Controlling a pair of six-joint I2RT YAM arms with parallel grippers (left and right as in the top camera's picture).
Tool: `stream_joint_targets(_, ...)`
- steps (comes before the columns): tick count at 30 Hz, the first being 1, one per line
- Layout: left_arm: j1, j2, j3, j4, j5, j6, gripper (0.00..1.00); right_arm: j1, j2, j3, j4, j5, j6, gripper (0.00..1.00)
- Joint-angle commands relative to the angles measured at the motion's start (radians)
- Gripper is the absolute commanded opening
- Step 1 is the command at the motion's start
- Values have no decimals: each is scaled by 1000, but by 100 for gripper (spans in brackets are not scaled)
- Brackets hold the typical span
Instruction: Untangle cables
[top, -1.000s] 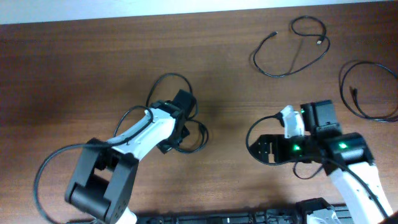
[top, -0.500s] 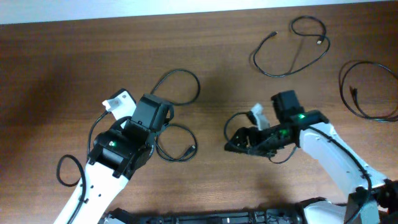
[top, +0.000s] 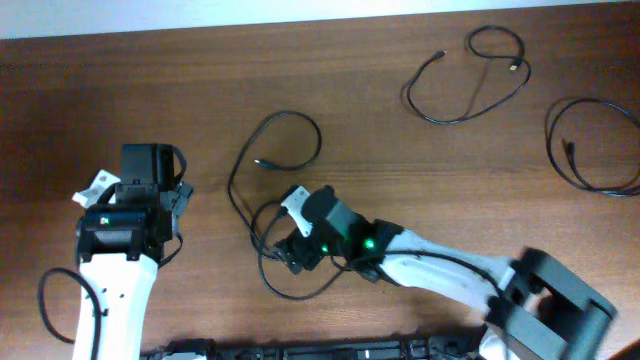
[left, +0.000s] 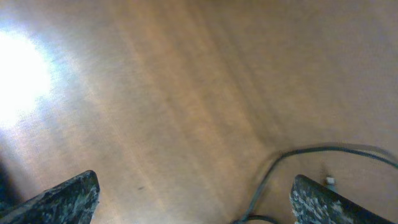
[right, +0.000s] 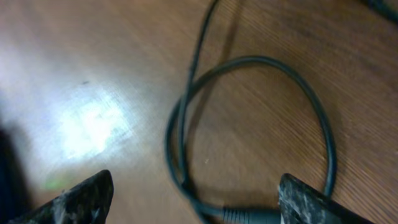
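Observation:
One black cable (top: 284, 113) lies mid-table in loose loops, its lower loop (top: 300, 290) running under my right gripper (top: 288, 250). In the right wrist view that loop (right: 314, 109) and a plug end (right: 249, 215) lie on the wood between the two fingers, and the right gripper (right: 196, 208) is open with neither finger touching them. My left gripper (top: 150, 168) is at the far left, apart from the cable, and open (left: 196, 205) over bare wood. A stretch of cable (left: 292, 154) shows at its right. A second cable (top: 470, 85) lies at the back right and a third cable (top: 590, 150) at the right edge.
The table is brown wood (top: 420, 180), with a pale wall strip along its far edge. The right arm (top: 440, 268) stretches from the front right corner across to the middle. Thick robot wiring (top: 55, 300) loops beside the left arm.
My left gripper opened, let go of the middle cable and drew back to the far left. The right arm swung from the right side over to that cable, which now lies more spread out.

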Motion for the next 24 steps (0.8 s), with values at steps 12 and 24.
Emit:
stream_joint_targets(12,13,-5,11,-39,16,-9,99,81,485,436,-180,210,49,72)
stream_joint_targets(24,13,-4,11,-39,16,-9,99,-193,231,438,-737,391,-221,4)
